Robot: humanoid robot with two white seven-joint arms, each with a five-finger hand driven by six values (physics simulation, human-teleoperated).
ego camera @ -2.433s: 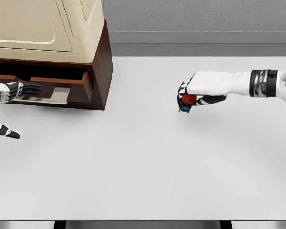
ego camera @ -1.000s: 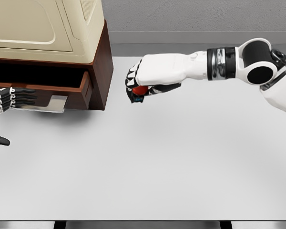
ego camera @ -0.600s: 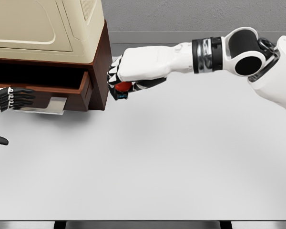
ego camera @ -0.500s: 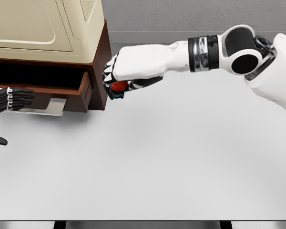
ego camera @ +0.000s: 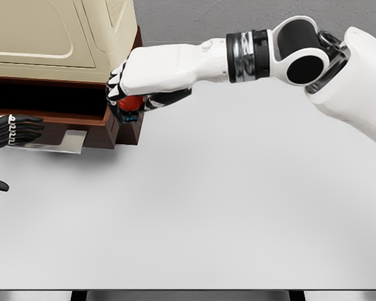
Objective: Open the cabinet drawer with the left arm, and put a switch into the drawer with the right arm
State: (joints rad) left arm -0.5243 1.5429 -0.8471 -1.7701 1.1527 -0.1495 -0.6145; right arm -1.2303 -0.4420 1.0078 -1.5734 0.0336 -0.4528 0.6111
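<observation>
Table (ego camera: 225,213): white top, filling the near and middle ground; it carries the cabinet at its far left.

Left hand (ego camera: 9,132): enters at the left edge, dark fingers (ego camera: 26,128) extended flat toward the drawer's metal handle (ego camera: 62,139). They lie on or just at the handle, and whether they actually grip it cannot be told. Judged purpose: to keep the drawer pulled out while the other arm delivers.

Drawer (ego camera: 81,120): dark brown front, drawn out from the cabinet's base, with a dark opening showing behind the front panel. The opening step looks done, or nearly so.

Right hand (ego camera: 128,100): reaches in from the right on a long white forearm, fingers curled closed around the switch (ego camera: 133,103). The switch is a small red item with a dark, blue-marked base, carried under the palm, presumably so it can drop straight down on release. It sits at the drawer's right front corner, beside the cabinet's side wall and not yet over the opening. Judged remaining: travel further left over the cavity, then release.

Cabinet (ego camera: 62,37): cream upper body on a brown base, farthest back at the upper left. Its overhang leaves limited room above the drawer, which likely explains the low, sideways approach.
</observation>
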